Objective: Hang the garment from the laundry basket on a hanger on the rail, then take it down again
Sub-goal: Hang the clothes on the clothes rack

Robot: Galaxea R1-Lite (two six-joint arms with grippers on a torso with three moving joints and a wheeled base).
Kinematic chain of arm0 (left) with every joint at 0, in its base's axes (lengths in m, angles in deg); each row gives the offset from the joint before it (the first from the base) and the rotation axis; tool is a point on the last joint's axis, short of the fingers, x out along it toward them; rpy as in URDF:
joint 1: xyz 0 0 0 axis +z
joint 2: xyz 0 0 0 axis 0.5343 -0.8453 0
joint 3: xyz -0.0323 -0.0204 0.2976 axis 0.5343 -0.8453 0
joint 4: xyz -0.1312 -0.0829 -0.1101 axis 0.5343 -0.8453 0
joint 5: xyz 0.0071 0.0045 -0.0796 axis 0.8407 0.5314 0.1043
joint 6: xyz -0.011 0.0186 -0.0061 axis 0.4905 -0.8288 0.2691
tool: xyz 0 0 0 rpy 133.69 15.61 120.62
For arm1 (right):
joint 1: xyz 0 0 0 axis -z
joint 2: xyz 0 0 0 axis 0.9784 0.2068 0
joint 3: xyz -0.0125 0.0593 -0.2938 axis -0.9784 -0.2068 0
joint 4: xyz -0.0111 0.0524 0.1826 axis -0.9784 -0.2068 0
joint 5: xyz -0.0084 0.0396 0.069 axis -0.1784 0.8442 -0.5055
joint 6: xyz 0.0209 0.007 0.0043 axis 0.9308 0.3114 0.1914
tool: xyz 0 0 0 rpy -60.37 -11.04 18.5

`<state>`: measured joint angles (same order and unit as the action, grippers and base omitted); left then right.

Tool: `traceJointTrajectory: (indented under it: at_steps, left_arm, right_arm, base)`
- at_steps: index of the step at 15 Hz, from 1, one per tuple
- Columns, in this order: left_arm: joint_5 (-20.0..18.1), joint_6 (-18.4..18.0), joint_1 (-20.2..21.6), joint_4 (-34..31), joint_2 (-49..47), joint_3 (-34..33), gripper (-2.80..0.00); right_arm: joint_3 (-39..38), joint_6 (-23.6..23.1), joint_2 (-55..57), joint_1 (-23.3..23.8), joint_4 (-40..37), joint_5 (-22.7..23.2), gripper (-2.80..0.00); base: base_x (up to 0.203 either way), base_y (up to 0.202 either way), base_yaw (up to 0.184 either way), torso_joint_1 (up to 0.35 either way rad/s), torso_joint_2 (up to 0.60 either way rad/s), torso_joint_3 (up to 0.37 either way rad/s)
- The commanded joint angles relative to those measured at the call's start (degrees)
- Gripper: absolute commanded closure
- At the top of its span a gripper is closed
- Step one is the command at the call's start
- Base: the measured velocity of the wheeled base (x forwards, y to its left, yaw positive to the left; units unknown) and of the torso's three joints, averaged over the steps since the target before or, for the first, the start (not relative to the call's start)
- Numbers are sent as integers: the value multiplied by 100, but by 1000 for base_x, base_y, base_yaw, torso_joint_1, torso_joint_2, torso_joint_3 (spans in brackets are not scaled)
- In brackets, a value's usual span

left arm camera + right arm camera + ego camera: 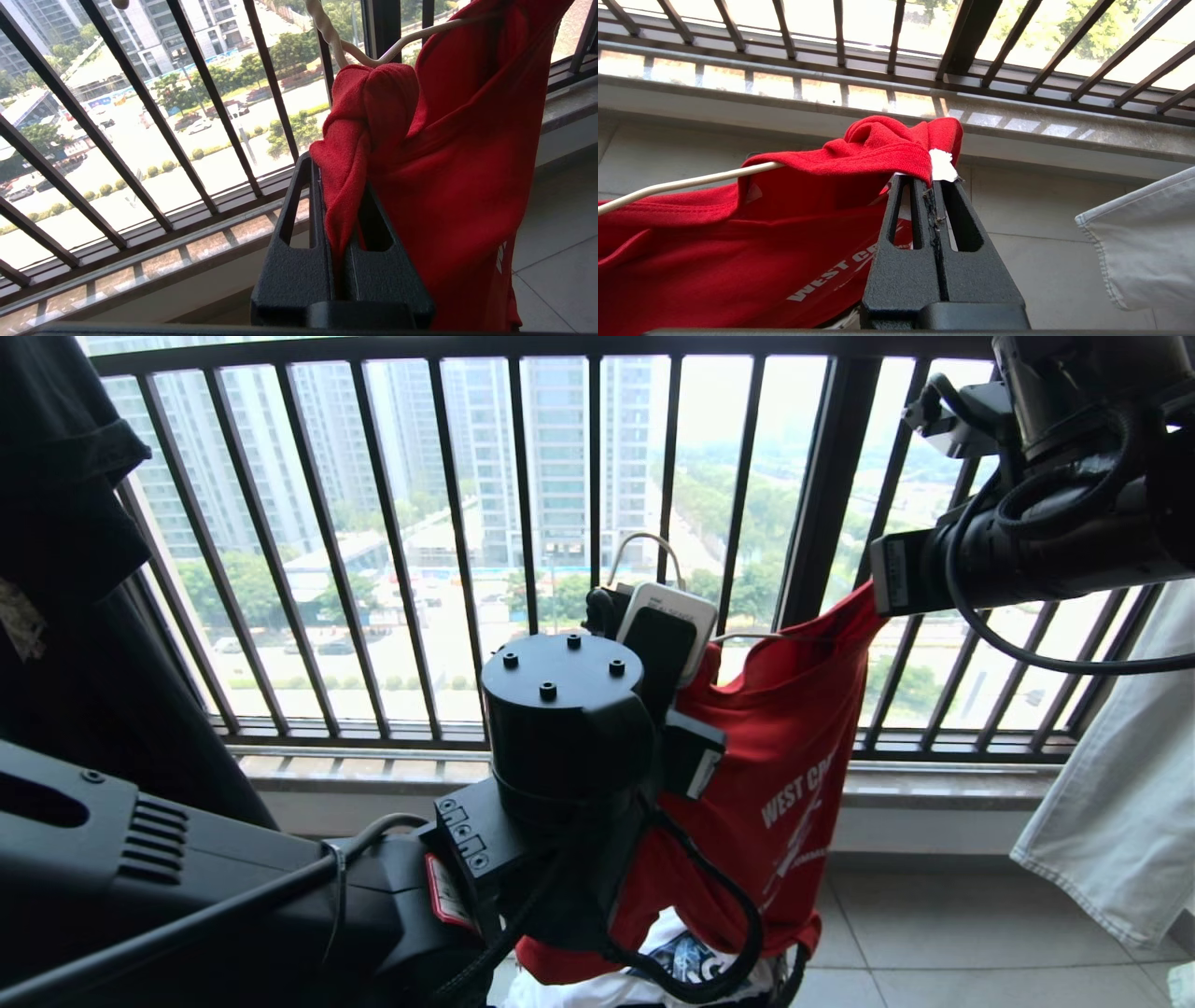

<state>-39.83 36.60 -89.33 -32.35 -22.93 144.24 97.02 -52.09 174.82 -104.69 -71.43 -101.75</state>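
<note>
The left arm's bulky black wrist hides much of the red short-sleeved T-shirt (784,775) with white "WEST COAST" lettering, and the thin white wire hanger (644,546) shows its hook above it and part of an arm at the neck. The shirt hangs stretched before the dark barred window railing (401,551). The left tool (343,247) and right tool (934,196) are each pinched closed on red cloth. A pale grey cloth (1120,803) hangs right of the shirt.

Light source: we see strong daylight through the dark barred window railing (523,541).
Glare: our sky and street wash out pale.
Shadows: the near black robot arm housing (560,728) reads almost silhouetted.
Edges: our bars bow outward.
</note>
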Motion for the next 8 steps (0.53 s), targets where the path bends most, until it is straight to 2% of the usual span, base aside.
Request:
traceJointTrajectory:
  at_steps: [1,5,8]
  left_arm:
    - [38,-4,9,37,-240,61,0]
    - [16,13,-10,592,-392,157,0]
    - [2,21,-18,603,-318,148,0]
  right_arm:
    - [-194,29,-245,-157,4,423,0]
    - [-268,375,-236,-743,11,790,0]
    - [-230,616,-43,-1178,19,827,0]
  base:
    - [0,0,0,0,0,0]
    - [0,0,0,0,0,0]
    - [0,0,0,0,0,0]
